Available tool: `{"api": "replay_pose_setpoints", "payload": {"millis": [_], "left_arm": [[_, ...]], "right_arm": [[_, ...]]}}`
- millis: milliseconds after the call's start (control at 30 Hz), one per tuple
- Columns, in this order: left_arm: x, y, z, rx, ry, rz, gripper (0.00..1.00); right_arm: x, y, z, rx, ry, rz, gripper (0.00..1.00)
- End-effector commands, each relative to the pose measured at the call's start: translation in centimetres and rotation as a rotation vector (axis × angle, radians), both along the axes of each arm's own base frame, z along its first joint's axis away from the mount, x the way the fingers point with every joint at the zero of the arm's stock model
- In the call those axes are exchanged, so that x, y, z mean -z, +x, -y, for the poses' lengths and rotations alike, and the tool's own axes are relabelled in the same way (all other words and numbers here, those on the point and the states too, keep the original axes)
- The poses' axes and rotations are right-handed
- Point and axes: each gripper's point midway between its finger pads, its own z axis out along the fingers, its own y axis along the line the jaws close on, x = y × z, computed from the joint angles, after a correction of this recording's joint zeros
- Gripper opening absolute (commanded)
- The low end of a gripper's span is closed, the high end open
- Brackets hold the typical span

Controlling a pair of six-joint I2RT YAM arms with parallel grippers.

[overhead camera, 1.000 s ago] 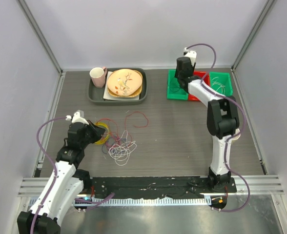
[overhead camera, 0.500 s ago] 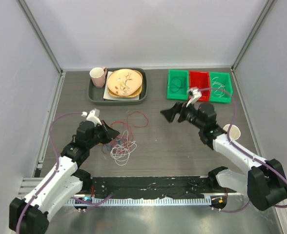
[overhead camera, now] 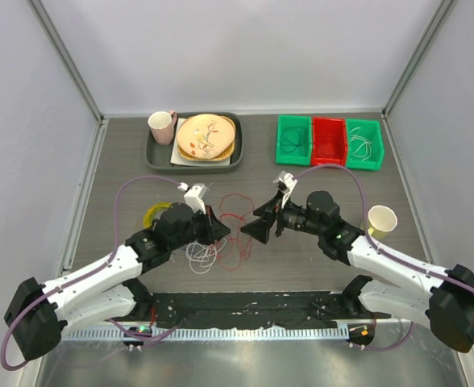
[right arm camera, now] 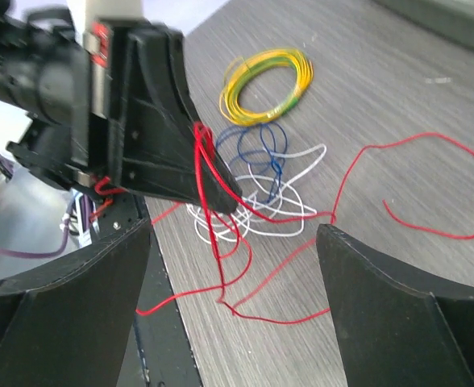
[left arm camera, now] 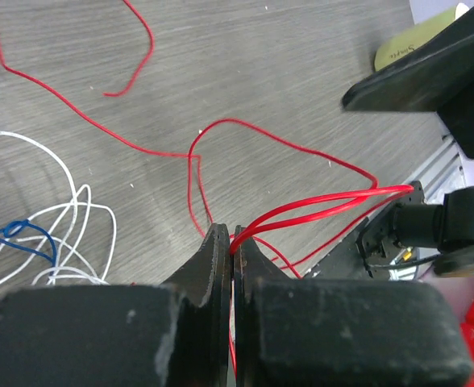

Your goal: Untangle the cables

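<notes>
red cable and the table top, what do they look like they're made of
The red cable looks like thin wire in smooth plastic insulation: slight sheen, springy loops, one sharp kink. The table top looks like matte grey laminate printed with wood grain: flat streaks, no glare; real wood cannot be ruled out.

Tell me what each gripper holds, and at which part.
The left gripper pinches the red cable at a doubled loop, away from its loose end. The right gripper is open and holds nothing.
</notes>
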Motion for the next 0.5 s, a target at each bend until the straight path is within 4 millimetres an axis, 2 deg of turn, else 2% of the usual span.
{"api": "replay_pose_setpoints", "payload": {"millis": [0,33,67,100,133,233,333,367,400,467], "left_arm": [[-3.0,2.1,0.1,-0.063,-0.010,0.097,0.00],[-2.8,2.1,0.1,-0.065,-0.002,0.094,0.00],[-2.7,2.1,0.0,-0.066,0.004,0.092,0.00],[-2.7,2.1,0.0,-0.067,0.004,0.091,0.00],[-2.7,2.1,0.1,-0.061,0.003,0.091,0.00],[-2.8,1.8,0.1,-0.050,-0.001,0.094,0.00],[-2.8,1.6,0.2,-0.031,-0.003,0.097,0.00],[-2.7,1.4,0.1,-0.029,0.001,0.094,0.00],[-2.6,1.4,0.0,-0.033,0.004,0.093,0.00],[-2.2,1.4,-0.7,-0.054,0.030,0.084,0.00]], "right_arm": [[0.7,0.0,-1.3,-0.040,-0.048,0.013,0.88],[1.2,0.2,-1.4,-0.035,-0.062,0.004,0.86],[1.1,0.3,-1.7,-0.034,-0.069,0.001,0.77],[2.3,0.4,-1.9,-0.039,-0.106,-0.026,0.71],[2.6,0.5,-2.1,-0.039,-0.120,-0.028,0.66],[2.8,0.6,-3.0,-0.054,-0.117,-0.036,0.57],[2.7,1.2,-3.3,-0.021,-0.099,-0.041,0.28],[2.6,1.4,-3.2,-0.009,-0.096,-0.037,0.05],[2.6,1.6,-3.0,0.012,-0.099,-0.042,0.01],[1.5,2.9,-1.9,0.122,-0.087,-0.021,0.01]]}}
